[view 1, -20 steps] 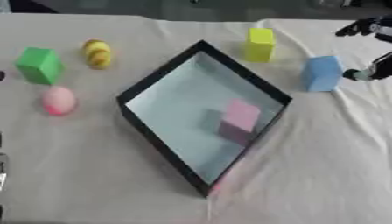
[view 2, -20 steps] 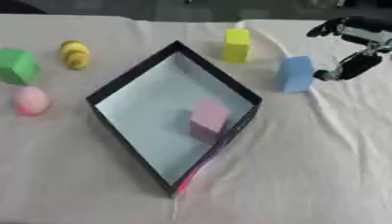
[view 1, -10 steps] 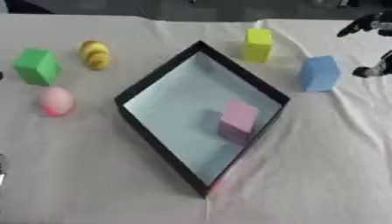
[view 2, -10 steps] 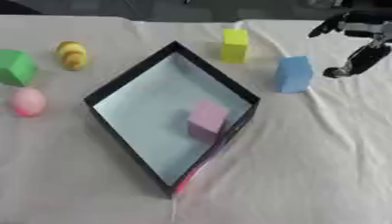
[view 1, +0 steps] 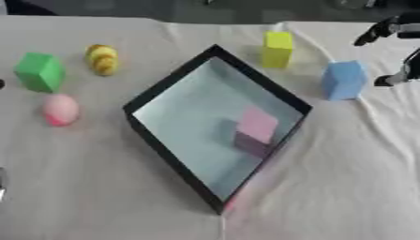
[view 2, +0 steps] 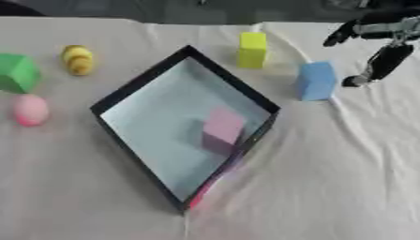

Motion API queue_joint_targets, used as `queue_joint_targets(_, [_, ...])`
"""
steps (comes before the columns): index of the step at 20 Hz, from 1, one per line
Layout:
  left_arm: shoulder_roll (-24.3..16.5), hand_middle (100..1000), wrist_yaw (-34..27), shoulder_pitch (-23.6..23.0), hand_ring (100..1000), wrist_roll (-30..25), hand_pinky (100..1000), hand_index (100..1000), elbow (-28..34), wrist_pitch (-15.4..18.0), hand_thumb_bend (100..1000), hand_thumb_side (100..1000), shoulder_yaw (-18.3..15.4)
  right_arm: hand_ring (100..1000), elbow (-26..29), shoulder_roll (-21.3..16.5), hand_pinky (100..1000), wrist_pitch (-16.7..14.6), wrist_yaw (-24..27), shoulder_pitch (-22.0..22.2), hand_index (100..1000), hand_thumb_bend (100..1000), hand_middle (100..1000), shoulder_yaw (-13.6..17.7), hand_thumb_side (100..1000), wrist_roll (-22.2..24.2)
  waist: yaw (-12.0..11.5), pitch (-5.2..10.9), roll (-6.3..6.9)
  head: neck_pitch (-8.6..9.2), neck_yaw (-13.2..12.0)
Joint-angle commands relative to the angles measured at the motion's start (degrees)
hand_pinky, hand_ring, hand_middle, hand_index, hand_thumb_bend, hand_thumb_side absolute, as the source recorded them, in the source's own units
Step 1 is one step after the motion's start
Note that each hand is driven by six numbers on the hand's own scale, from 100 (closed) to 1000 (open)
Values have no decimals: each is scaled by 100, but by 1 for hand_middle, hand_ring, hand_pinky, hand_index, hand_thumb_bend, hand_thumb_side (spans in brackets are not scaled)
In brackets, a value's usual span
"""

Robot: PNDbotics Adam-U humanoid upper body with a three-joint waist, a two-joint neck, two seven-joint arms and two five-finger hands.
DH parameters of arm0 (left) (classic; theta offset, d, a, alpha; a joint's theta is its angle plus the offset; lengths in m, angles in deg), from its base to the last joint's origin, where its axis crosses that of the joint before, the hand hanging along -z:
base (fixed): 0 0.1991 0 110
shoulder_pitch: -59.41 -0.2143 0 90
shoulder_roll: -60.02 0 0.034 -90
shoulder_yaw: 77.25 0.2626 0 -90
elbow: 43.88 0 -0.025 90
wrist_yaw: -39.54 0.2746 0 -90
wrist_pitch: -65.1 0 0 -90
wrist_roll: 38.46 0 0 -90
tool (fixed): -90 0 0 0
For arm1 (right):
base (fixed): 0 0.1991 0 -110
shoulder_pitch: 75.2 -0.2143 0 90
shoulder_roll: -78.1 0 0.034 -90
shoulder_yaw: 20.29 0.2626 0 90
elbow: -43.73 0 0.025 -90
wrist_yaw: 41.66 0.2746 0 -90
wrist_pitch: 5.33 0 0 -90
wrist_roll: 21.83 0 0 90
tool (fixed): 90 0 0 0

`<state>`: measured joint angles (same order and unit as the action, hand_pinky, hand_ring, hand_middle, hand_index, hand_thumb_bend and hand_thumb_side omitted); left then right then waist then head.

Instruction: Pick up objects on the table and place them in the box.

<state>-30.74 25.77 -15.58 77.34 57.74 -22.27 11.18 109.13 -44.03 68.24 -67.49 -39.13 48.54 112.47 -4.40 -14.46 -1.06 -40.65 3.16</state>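
Right hand [view 2: 382,44]: we held it open and empty at the far right, fingers spread. Blue block [view 2: 315,80]: on the counter [view 2: 328,187] just left of the hand, apart from it. Yellow block [view 2: 252,49]: farther left. Box [view 2: 139,84]: well left and nearer us, a pink block [view 2: 221,129] inside. Green block [view 2: 16,72], yellow-brown lump [view 2: 78,59], pink ball [view 2: 30,109]: left of the box, far from the hand.

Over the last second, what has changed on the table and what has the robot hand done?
Little has changed. The right hand hangs beside the blue block as before, fingers spread, touching nothing; it has perhaps edged slightly away. Nothing was grasped or released. The pink block stays in the box, and the blue, yellow and green blocks lie unmoved on the cloth.
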Motion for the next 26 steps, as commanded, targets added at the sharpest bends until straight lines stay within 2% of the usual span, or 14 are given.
queue_joint_targets(1, [-117,754,22,69,780,-1,815,816,102,-6,161,754,-23,922,94,-42,947,66,43,-199,917,476,864,130,220,362,-12,1,-29,73,30])
queue_joint_targets(6, [-93,754,12,98,781,-9,816,815,109,-2,161,756,-22,924,36,99,944,207,-112,-322,933,482,869,295,240,744,-41,-28,-17,90,48])
queue_joint_targets(18, [-39,754,-4,179,781,-15,816,812,139,2,155,761,-18,929,-338,379,942,172,-718,-419,939,503,879,443,284,766,-133,-186,20,193,79])
queue_joint_targets(26, [-11,755,-19,229,781,-20,817,811,177,1,153,764,-16,931,-525,493,939,172,-1124,-433,941,498,880,602,283,758,-189,-307,51,243,71])
